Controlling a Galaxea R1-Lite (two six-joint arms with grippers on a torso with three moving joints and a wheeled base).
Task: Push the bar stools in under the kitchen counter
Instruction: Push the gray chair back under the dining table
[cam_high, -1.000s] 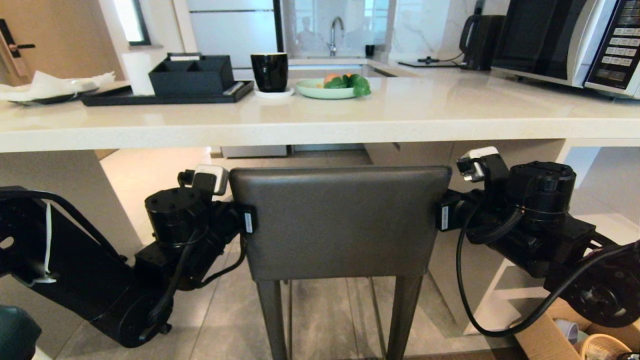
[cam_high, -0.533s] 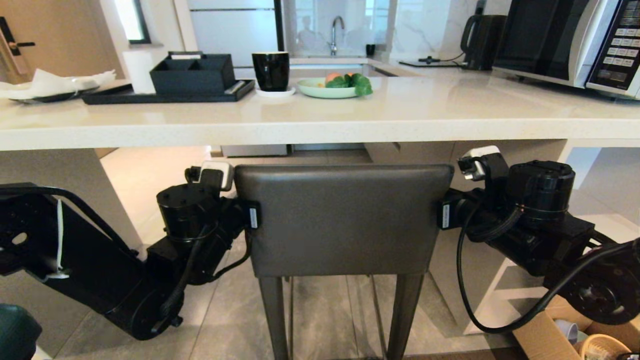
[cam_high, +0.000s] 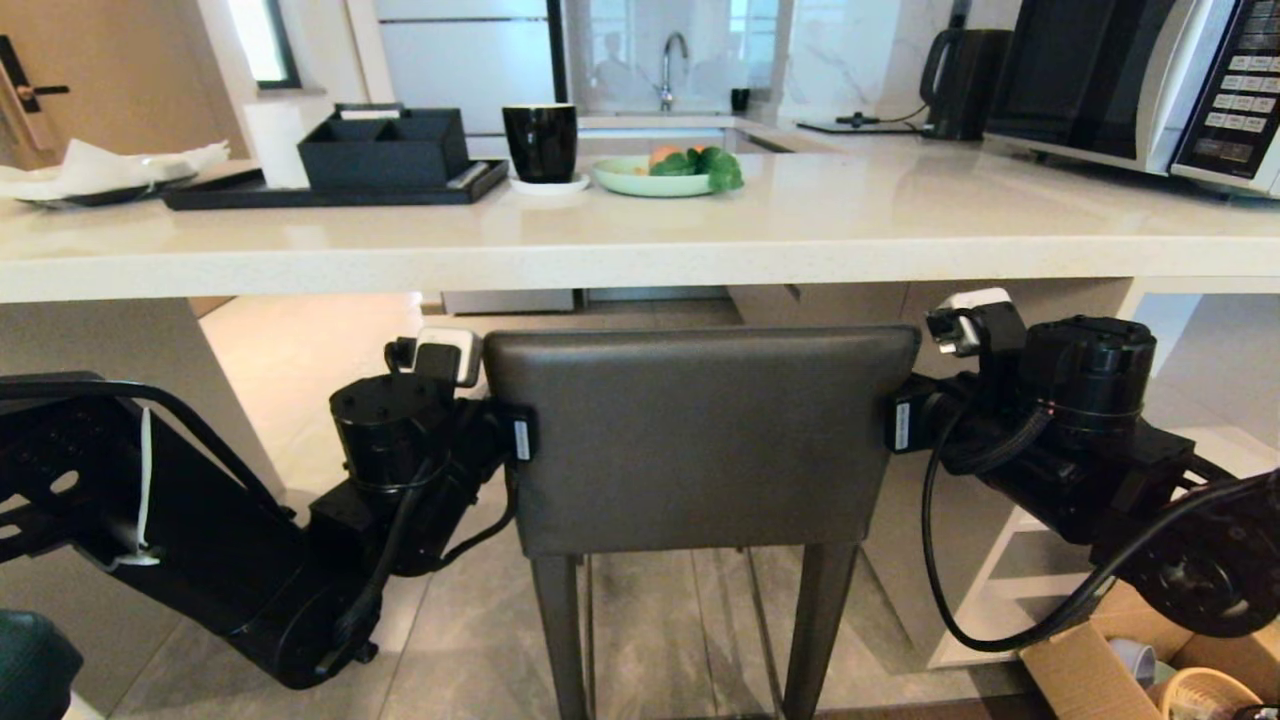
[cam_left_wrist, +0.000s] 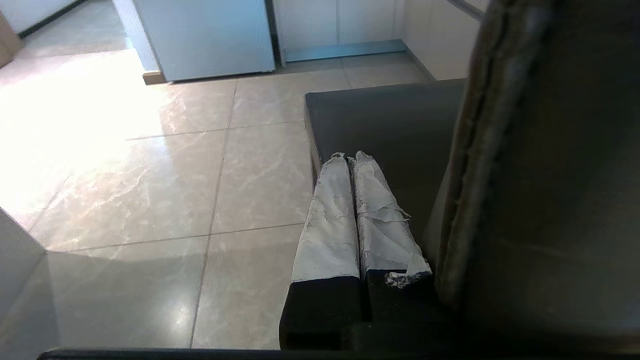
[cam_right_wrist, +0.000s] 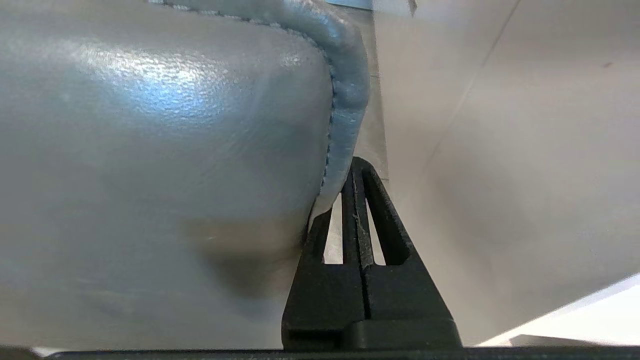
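The stool (cam_high: 700, 440) stands in the middle of the frame, its back just below the front edge of the worktop (cam_high: 850, 230). The left hand (cam_high: 515, 440) is at the stool back's left side and the right hand (cam_high: 900, 425) at its right side. On the worktop, a tray (cam_high: 250, 195) sits at the upper left with a box (cam_high: 385, 150) on it. A cup (cam_high: 540, 142) is right of the tray, then a plate (cam_high: 640, 180). A microwave (cam_high: 1140, 80) fills the upper right corner.

Head frontal; wrists flanking stool (cam_high: 700, 440)
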